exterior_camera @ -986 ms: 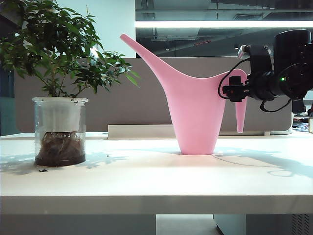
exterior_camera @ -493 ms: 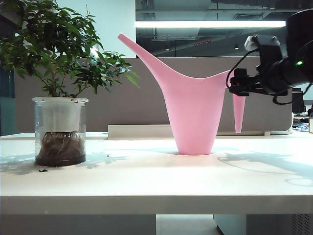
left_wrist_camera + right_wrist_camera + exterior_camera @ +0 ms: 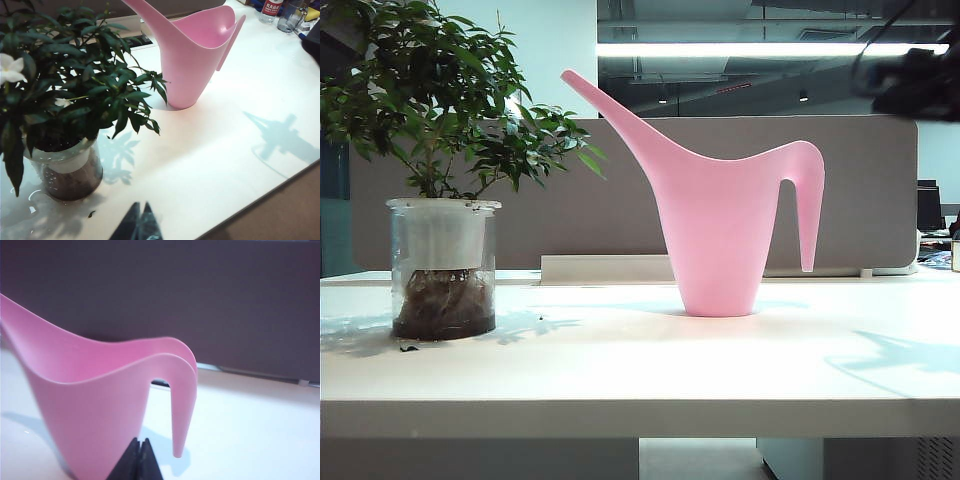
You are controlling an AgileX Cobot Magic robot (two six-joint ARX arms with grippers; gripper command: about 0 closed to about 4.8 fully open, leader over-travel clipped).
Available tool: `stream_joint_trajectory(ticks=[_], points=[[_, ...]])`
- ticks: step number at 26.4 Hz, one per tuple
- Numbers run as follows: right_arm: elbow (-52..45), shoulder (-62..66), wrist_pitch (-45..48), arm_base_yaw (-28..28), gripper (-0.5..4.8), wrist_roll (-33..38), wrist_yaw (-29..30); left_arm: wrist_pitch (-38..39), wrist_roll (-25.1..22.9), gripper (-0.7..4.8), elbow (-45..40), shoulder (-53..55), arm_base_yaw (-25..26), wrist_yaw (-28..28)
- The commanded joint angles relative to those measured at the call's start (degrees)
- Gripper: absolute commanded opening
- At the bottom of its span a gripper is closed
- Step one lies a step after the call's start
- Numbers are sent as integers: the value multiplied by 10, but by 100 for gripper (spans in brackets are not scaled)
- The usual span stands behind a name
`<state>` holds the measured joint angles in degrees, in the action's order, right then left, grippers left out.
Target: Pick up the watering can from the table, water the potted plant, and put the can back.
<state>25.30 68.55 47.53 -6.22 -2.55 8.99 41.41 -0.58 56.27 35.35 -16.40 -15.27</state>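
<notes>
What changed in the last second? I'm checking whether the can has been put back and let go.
The right gripper let go of the watering can handle and pulled up and away to the right, fingers now shut. The left gripper held still, and the can and the potted plant stayed put on the table.

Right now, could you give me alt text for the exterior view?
A tall pink plastic watering can stands free on the white table, right of a leafy potted plant in clear glass. The blurred dark right gripper is at the upper right.
</notes>
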Motion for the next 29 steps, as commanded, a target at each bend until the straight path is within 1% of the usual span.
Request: stream_joint_trajectory(ticks=[1,5,9,11,12,14,16,19,21,24,27,29], points=[[-39,-68,-1,-3,-7,11,1,-3,-3,3,1,-1,1,-2],[-96,-157,-51,-4,-7,23,1,-3,-3,3,1,-3,2,-2],[-141,-212,-57,-8,-7,31,1,-3,-3,3,-1,-10,2,-2],[-172,-256,-62,-12,-7,56,1,-5,-3,3,-13,-27,19,-5],[-181,-278,-80,-15,-7,76,1,-9,-3,3,-26,-40,33,-6],[-184,-323,-151,-17,-7,80,1,-13,-3,3,-61,-70,66,-4],[-184,-361,-210,-17,-7,79,0,-17,-3,3,-107,-99,84,-4],[-184,-397,-287,-17,-7,80,-1,-16,-3,3,-201,-143,85,-4],[-184,-403,-305,-17,-7,90,-1,-27,-3,3,-235,-151,85,-3],[-188,-405,-328,-17,-7,106,0,-113,-3,3,-302,-163,86,-4],[-201,-405,-332,-30,-7,130,1,-120,-3,3,-348,-175,86,-4],[-206,-405,-338,-42,-7,132,-2,-120,-3,3,-377,-187,86,-4]])
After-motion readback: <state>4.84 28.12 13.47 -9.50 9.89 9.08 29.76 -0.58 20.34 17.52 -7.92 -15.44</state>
